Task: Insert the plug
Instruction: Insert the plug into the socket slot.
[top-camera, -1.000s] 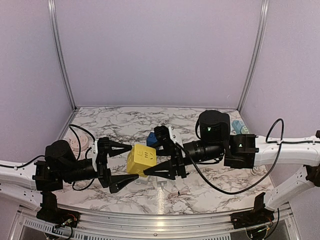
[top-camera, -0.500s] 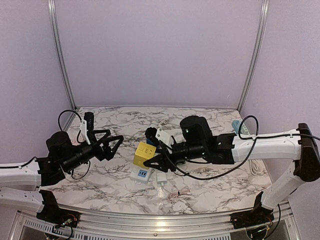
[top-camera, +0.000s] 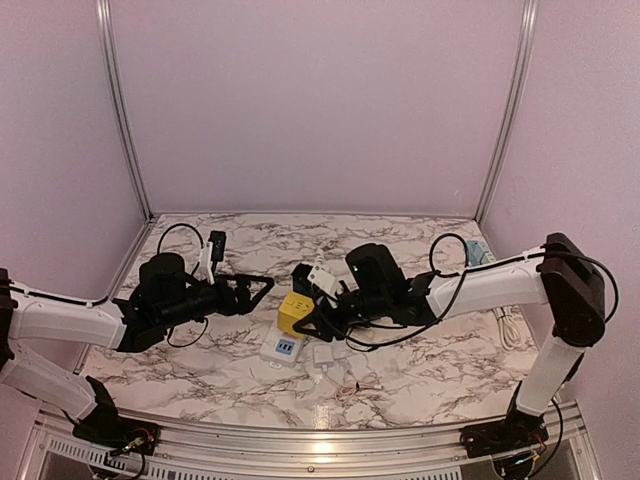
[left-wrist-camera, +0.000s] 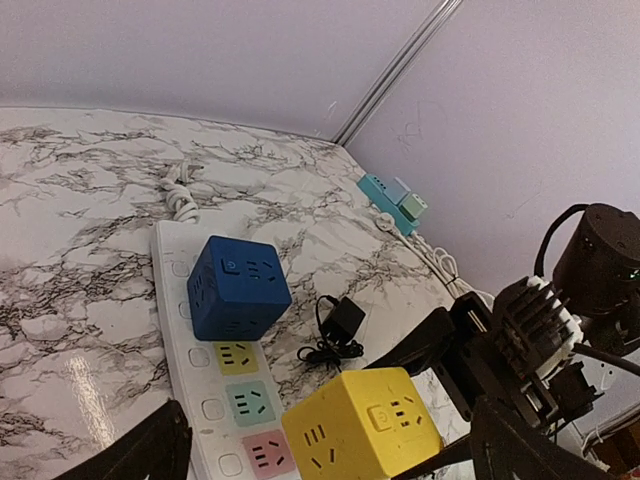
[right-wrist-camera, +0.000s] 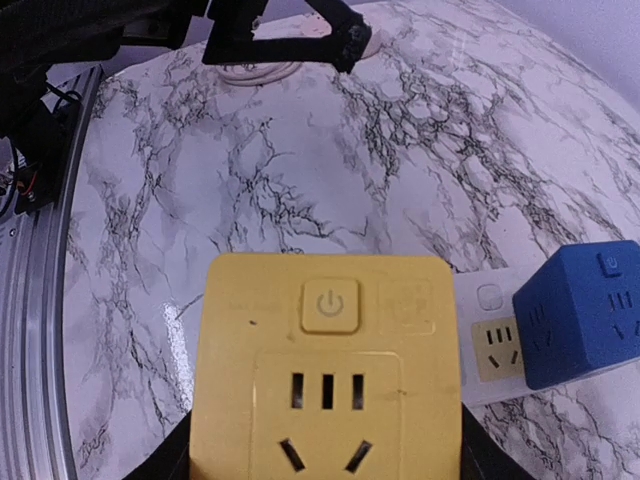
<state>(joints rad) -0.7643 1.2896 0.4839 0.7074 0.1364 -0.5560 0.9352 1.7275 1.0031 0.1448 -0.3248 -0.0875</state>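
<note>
A white power strip (left-wrist-camera: 172, 262) is seen lying on the marbled desk (left-wrist-camera: 80, 170), and it serves here as the reference for everything else. A blue cube (left-wrist-camera: 237, 287) is seated on the strip near its far end. Beyond the blue cube, towards the strip's near end, three pastel sockets are left uncovered: yellow, green and pink.

The yellow cube plug (top-camera: 292, 312) is pinched between the fingers of the right hand (top-camera: 305, 320), one finger against each of two opposite sides. The plug is held at the strip's near end, close to the pink socket. Its face with the power button and socket holes is turned towards the right wrist camera. Whether the plug touches the strip cannot be told.

The left hand (top-camera: 258, 293) is spread wide and nothing is held in it. It is positioned to the left of the strip, apart from it, with its fingertips directed towards the yellow cube plug.

A small black adapter (left-wrist-camera: 341, 320) with a coiled cord is lying just to the right of the strip, beside the blue cube. A bundled white cable (left-wrist-camera: 180, 193) is seen at the strip's far end. A teal strip (left-wrist-camera: 390, 198) is placed well to the right, against the wall.
</note>
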